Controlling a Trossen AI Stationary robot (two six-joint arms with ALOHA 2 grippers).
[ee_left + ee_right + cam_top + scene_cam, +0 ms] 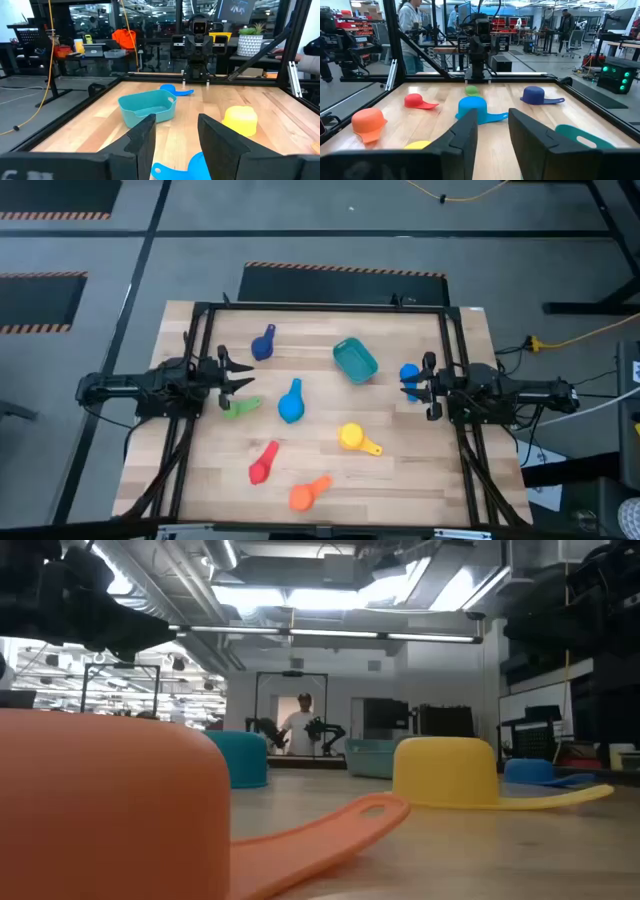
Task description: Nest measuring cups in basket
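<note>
Both claws, left and right, hover part-open and empty at opposite worktop edges; the basket holds no cups.

The teal basket sits tilted just right of the table's centre, with a dark blue cup at its nine o'clock and light blue cups at three and seven. Around the seven o'clock cup lie a green cup at nine, red and orange cups near six, and a yellow cup at four. The left gripper hangs at the table's nine o'clock edge just above the green cup, and the right gripper at three o'clock beside a light blue cup, both with fingers parted and nothing between them.
</note>
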